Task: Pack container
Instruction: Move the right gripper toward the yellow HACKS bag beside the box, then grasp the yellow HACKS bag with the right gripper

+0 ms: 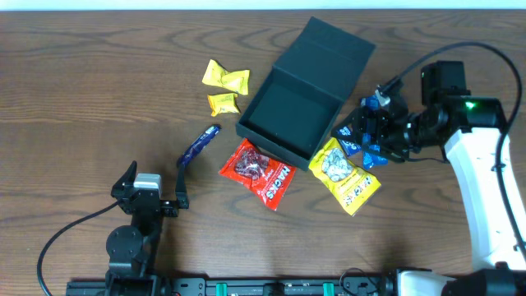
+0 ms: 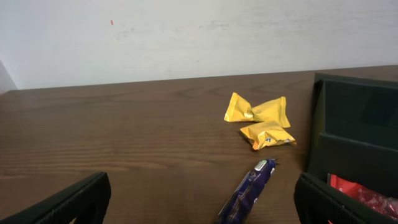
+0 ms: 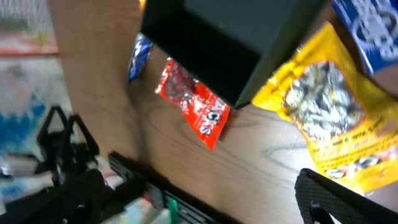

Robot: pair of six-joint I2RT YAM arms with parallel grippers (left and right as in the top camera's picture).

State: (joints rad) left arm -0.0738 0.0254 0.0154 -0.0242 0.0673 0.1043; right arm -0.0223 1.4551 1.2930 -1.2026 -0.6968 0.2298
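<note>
The red packet (image 1: 257, 172) carries white capital letters across one end. The right wrist view (image 3: 193, 109) shows the ending "CKS" clearly, but the letters before it are too blurred to read. The print on the yellow bag (image 1: 345, 174), the blue packet (image 3: 367, 28), the small yellow packets (image 2: 261, 121) and the purple bar (image 2: 249, 186) is too small or blurred to make out.
</note>
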